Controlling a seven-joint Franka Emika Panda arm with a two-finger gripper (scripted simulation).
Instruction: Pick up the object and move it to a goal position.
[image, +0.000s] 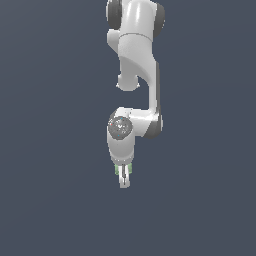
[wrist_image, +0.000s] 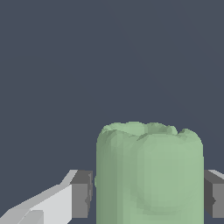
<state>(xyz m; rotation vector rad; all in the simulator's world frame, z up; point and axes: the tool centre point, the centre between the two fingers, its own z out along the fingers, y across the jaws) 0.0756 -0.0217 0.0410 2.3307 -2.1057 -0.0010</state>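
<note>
The object is a pale green block with rounded edges (wrist_image: 148, 175). In the wrist view it fills the space between my two grey finger pads (wrist_image: 81, 192). One pad touches its side and the other is at most a hair's width from it. My gripper (wrist_image: 148, 194) is shut on the object. In the exterior view the gripper (image: 124, 179) points down below the white arm. Only thin green slivers of the object (image: 116, 170) show on either side of the fingers. No goal marker is in view.
A plain dark blue-grey floor (image: 50, 200) lies all around the arm. The white arm (image: 135, 50) rises to the top of the exterior view.
</note>
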